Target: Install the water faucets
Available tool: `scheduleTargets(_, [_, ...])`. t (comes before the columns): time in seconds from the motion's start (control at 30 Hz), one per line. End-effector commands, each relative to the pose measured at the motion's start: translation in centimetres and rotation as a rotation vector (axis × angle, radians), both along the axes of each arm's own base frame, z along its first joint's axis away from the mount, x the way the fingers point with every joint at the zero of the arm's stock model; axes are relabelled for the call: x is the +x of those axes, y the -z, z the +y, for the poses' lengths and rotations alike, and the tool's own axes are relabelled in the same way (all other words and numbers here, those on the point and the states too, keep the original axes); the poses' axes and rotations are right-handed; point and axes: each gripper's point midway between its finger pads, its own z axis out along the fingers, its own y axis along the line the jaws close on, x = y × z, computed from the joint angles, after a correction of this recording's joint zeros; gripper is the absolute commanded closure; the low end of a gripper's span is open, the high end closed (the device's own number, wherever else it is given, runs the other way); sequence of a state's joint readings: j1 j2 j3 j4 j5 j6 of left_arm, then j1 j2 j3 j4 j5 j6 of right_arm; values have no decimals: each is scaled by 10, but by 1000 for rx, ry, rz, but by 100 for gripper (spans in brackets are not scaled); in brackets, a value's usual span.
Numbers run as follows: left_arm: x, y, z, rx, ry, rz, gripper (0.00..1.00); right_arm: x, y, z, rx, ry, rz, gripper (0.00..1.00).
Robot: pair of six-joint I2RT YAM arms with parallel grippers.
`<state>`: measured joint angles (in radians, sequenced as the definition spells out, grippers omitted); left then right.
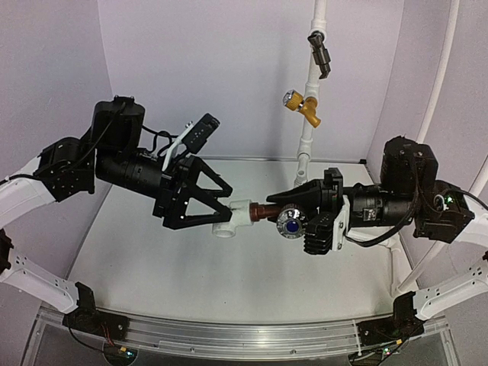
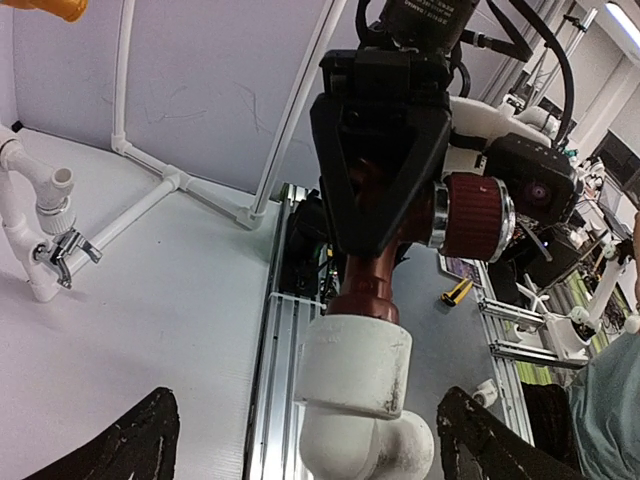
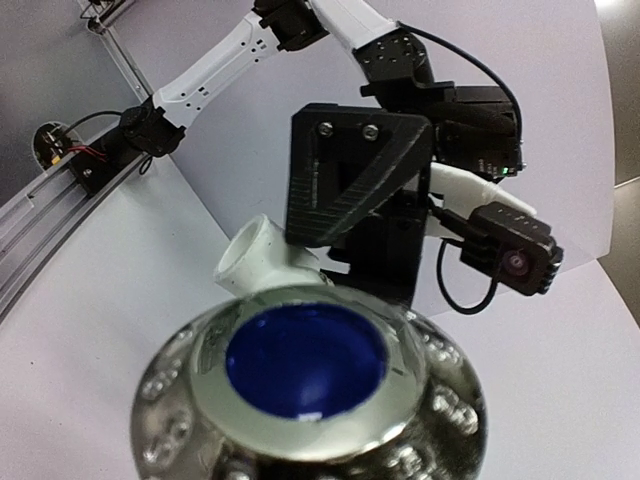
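Note:
The water faucet (image 1: 265,212), dark reddish-brown with a round knob with a blue centre (image 1: 290,223), hangs level above the table, its stem set in the white elbow fitting (image 1: 227,223). My right gripper (image 1: 288,210) is shut on the faucet body. In the right wrist view the knob (image 3: 305,365) fills the frame and hides my fingers; the elbow (image 3: 255,262) shows behind it. My left gripper (image 1: 223,213) stands around the elbow. In the left wrist view the elbow (image 2: 360,385) sits between two spread fingers (image 2: 135,440), with a clear gap on its left side, under the faucet body (image 2: 365,285).
A white pipe frame (image 1: 309,130) stands at the back wall with a yellow-brass valve (image 1: 303,104) and a dark valve (image 1: 320,52). The left wrist view shows a low pipe run (image 2: 150,200) with a small chrome tap (image 2: 65,250) and the aluminium rail (image 2: 275,340).

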<state>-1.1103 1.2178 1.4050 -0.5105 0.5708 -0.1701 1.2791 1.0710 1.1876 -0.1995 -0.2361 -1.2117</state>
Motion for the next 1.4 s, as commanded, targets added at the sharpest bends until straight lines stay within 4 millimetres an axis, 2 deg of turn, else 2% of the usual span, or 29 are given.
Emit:
scheduleTargets(0.0, [0,3,6,84,16,-105,11,-16,-15,-6,-8,-71,23,100])
scheduleTargets(0.17, [-17,24,-6,172,53,-214,14,-13,-9,-4,-42,-54,72,100])
scheduleTargets(0.27, [-25,35,-15,221,94,-224,17,-12,-5,-2,-60,-50,90,100])
scheduleTargets(0.37, [-30,38,-20,232,116,-226,19,-14,3,-1,-91,-54,105,100])
scheduleTargets(0.63, [-33,44,-33,231,146,-208,29,-18,17,3,-147,-84,112,100])
scheduleTargets(0.8, [-36,40,-35,208,156,-190,33,-18,23,5,-176,-90,108,100])
scheduleTargets(1.07, [-33,52,-40,262,147,-169,43,-18,26,10,-193,-89,110,100])
scheduleTargets(1.37, [-33,63,-41,302,151,-148,47,-17,24,11,-194,-79,106,100])
